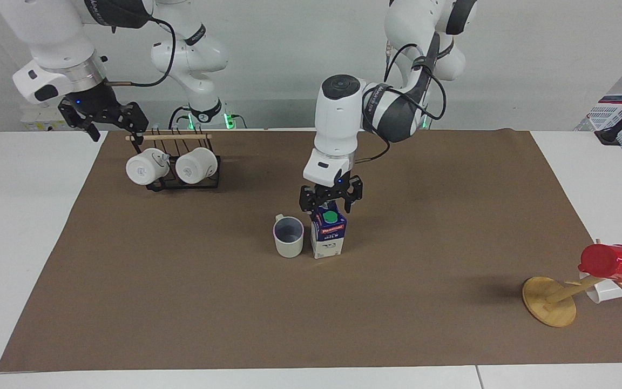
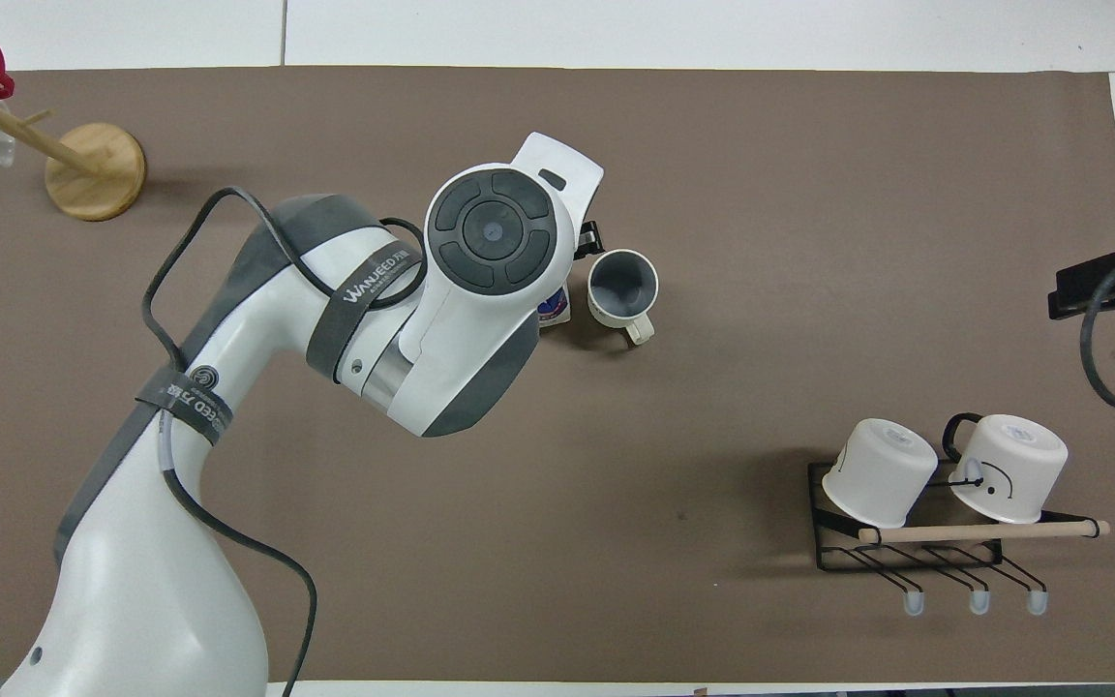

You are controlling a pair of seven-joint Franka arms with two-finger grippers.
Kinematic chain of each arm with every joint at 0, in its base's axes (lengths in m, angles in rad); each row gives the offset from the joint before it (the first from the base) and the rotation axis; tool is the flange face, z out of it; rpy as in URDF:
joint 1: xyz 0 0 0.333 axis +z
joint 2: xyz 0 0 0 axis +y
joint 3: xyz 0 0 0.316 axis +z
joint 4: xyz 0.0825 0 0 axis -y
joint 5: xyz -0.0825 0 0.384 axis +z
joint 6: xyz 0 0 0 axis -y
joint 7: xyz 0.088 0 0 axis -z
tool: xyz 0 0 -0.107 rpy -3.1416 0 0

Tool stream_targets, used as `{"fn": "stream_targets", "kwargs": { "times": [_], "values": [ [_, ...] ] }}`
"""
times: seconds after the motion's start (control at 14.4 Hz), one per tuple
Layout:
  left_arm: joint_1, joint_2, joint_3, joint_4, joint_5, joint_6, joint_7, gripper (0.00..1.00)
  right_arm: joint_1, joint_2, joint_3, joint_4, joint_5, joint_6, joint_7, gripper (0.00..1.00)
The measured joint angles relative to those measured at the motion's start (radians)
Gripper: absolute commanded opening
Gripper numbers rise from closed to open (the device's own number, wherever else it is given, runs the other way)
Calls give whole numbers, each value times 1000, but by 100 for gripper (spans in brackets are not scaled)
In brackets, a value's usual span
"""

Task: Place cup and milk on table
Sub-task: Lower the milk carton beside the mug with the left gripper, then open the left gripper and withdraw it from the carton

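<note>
The milk [image 1: 328,235] stands upright on the brown mat [image 1: 181,302] of the white table [image 1: 19,216], near the middle. The cup [image 1: 288,236] stands beside it, toward the right arm's end, upright and apart from it. My left gripper [image 1: 328,204] hangs just above the carton's green cap, open, its fingers spread to either side and holding nothing. In the overhead view the left arm [image 2: 490,232] hides most of the milk [image 2: 554,308]; the cup [image 2: 622,287] shows in full. My right gripper [image 1: 108,116] is open and empty, raised beside the mug rack.
A black wire rack [image 1: 181,181] holds two white mugs [image 1: 143,167] near the robots at the right arm's end. A wooden cup tree [image 1: 549,300] carries a red cup [image 1: 610,262] at the left arm's end.
</note>
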Motion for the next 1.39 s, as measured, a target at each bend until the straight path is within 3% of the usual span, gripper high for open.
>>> {"fn": "stream_targets", "kwargs": {
  "times": [0.56, 0.9, 1.39],
  "values": [
    [60, -146, 11, -29, 0, -106, 114, 100, 3, 7, 1, 16, -15, 0, 0, 100],
    [213, -265, 16, -144, -32, -149, 368, 100, 5, 8, 2, 16, -15, 0, 0, 100],
    [491, -355, 28, -139, -131, -289, 779, 100, 5, 8, 2, 16, -15, 0, 0, 100]
  ]
}}
